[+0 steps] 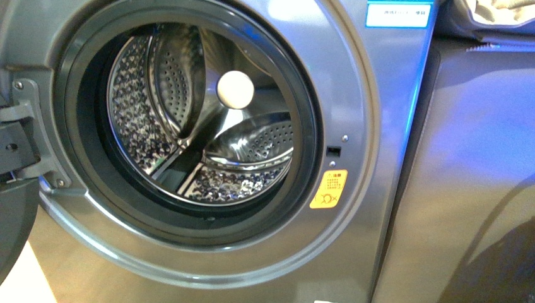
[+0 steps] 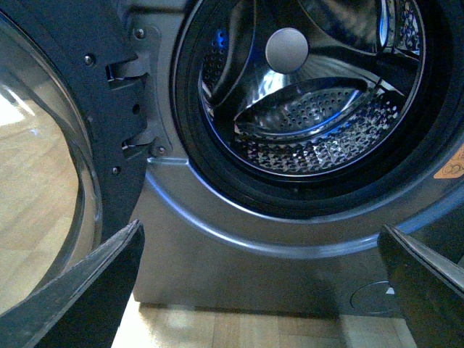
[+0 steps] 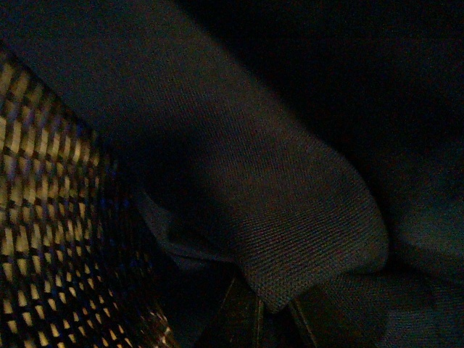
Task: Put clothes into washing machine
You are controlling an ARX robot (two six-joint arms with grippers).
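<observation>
The washing machine (image 1: pixel 378 126) is silver-grey and its round porthole stands open. Its perforated steel drum (image 1: pixel 246 145) shows no fabric inside. Neither arm shows in the front view. In the left wrist view my left gripper (image 2: pixel 261 290) is open and empty, low in front of the washing machine's lower panel (image 2: pixel 217 268), below the drum (image 2: pixel 312 123). In the dim right wrist view my right gripper (image 3: pixel 272 322) is shut on the clothes (image 3: pixel 275 188), a dark navy folded fabric that fills most of the view.
The open door (image 2: pixel 36 181) hangs at the washer's left, also at the front view's left edge (image 1: pixel 12 208). A grey-brown cabinet (image 1: pixel 479 177) stands right of the washer, with beige fabric (image 1: pixel 498 12) on top. A woven mesh surface (image 3: pixel 51 239) lies beside the clothes.
</observation>
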